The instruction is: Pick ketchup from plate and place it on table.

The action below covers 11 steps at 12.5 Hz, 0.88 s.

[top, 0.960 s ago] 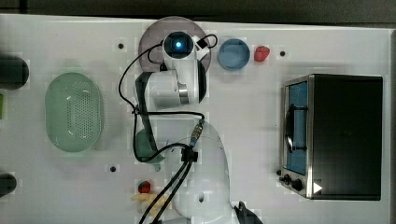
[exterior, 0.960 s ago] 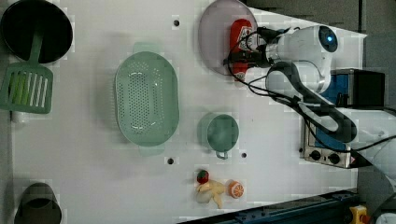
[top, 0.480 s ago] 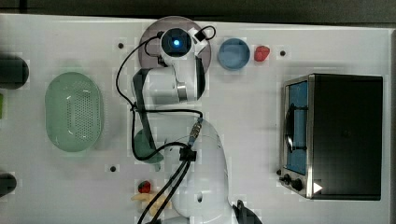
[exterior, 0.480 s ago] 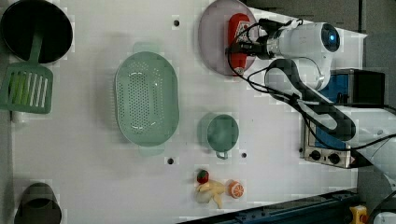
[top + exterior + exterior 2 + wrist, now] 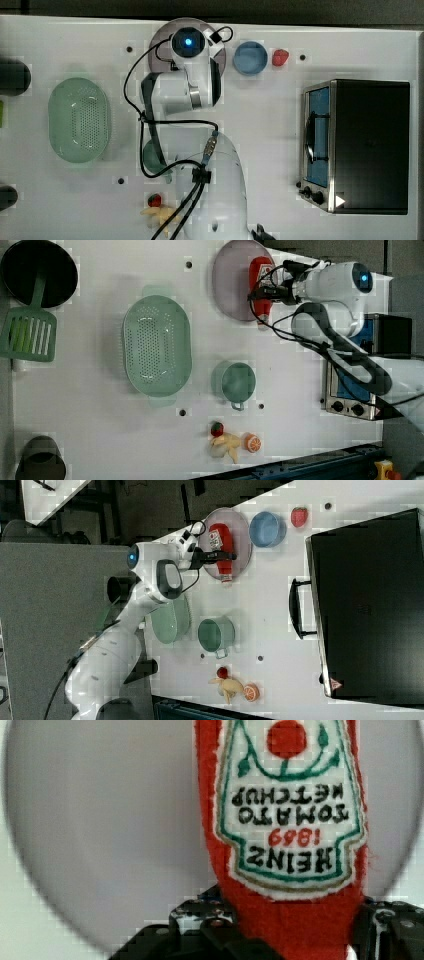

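The ketchup (image 5: 262, 290) lies flat along the right edge of the plate (image 5: 231, 287) in the left view, long axis running top to bottom there, white end poking off the rim toward the table (image 5: 100, 415). Your gripper (image 5: 267, 289) comes in from the left view's right, crosswise to that axis, jaws pinching the red body. Judgement: lift straight up before you carry it sideways off the plate.

In the top view the arm covers most of the plate (image 5: 159, 44). In the wrist view the ketchup (image 5: 285, 845) is cut off by the picture's edges at both ends, hiding its white end. The end effector (image 5: 287, 932) fingers sit partly out of frame.
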Each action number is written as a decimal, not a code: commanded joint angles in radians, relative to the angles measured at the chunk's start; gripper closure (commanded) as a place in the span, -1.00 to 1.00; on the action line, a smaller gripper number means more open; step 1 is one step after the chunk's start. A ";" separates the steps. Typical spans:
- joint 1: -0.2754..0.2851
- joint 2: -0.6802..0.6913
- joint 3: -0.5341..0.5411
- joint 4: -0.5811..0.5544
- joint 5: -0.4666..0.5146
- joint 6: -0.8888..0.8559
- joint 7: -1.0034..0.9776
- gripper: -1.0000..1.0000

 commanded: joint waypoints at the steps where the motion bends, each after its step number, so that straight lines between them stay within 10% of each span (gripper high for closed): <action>1: -0.015 -0.229 -0.004 0.039 0.009 -0.179 0.077 -0.20; 5: -0.034 -0.386 -0.017 0.014 0.013 -0.466 0.169 -0.20; 11: -0.074 -0.621 -0.030 -0.276 0.028 -0.455 0.378 -0.20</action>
